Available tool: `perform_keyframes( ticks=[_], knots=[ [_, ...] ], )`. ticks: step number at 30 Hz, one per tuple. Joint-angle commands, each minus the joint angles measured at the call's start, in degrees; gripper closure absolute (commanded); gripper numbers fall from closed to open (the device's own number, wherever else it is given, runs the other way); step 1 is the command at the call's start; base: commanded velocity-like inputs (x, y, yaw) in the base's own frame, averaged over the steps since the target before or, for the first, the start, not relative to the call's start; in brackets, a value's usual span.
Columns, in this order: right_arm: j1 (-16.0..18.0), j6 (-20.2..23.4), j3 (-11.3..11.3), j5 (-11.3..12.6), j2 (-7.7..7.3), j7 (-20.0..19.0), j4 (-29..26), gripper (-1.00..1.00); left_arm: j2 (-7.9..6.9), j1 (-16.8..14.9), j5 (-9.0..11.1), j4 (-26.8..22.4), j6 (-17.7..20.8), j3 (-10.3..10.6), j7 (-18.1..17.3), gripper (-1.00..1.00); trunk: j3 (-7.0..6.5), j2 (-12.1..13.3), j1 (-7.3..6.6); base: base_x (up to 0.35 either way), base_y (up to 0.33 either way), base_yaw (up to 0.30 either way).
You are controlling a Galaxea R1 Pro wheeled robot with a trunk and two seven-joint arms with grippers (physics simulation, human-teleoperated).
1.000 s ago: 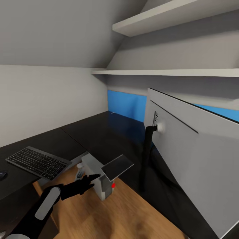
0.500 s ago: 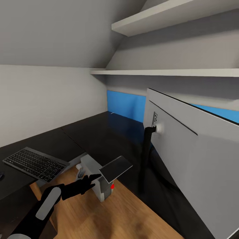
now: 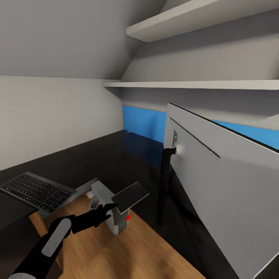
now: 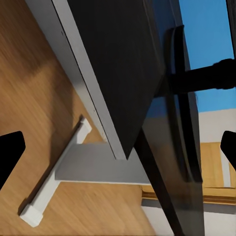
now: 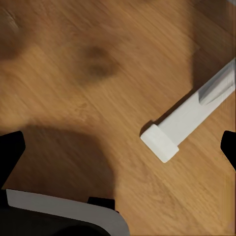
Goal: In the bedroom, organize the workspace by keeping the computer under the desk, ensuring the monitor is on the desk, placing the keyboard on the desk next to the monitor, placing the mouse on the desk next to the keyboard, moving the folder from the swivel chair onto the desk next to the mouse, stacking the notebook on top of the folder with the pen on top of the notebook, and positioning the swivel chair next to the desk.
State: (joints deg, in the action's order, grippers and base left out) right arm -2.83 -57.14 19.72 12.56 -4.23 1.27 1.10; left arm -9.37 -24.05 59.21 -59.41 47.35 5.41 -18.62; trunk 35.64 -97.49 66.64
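Glossy black desk (image 3: 104, 159) is wrapping the corner ahead of the left gripper (image 3: 104, 211), which is reaching forward over bare wood floor (image 3: 128, 252), holding nothing; finger spread hard to judge in head view, though the left wrist view is showing dark tips far apart at both frame edges, so it reads as open. Keyboard (image 3: 35, 190), slim, dark, matte keys, is lying to the gripper's left and slightly beyond, long axis running towards the near desk edge. Monitor (image 3: 221, 186), smooth light-grey back on thin black stand (image 3: 164, 182), is sitting right of the gripper, well apart. Left arm nearer both. Right gripper's tips are also spread wide over floor beside a white desk foot (image 5: 184, 120).
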Motion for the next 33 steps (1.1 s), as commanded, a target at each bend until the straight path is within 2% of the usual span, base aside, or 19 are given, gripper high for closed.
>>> perform_keyframes(
  ticks=[1, 18, 33],
  knots=[
    [0.0, -0.2, 0.5, 0.4, 0.01, 0.1, 0.0, -1.0, -0.04, 0.0, -0.1, 0.0, 0.1, 0.1, -0.2, -1.0, 0.04, 0.0, 0.0, 0.0, -0.085, 0.0],
    [0.0, -0.2, 0.4, 0.4, 0.01, 0.1, 0.0, -1.0, -0.04, 0.0, -0.1, 0.1, 0.1, 0.0, -0.2, -1.0, 0.04, 0.0, 0.0, 0.005, -0.019, 0.0],
    [0.0, -0.2, 0.4, 0.4, 0.01, 0.1, 0.0, -1.0, -0.15, 0.0, -0.2, 0.1, 0.1, 0.0, -0.2, -1.0, 0.04, 0.0, 0.0, 0.121, 0.0, 0.0]
  ],
)
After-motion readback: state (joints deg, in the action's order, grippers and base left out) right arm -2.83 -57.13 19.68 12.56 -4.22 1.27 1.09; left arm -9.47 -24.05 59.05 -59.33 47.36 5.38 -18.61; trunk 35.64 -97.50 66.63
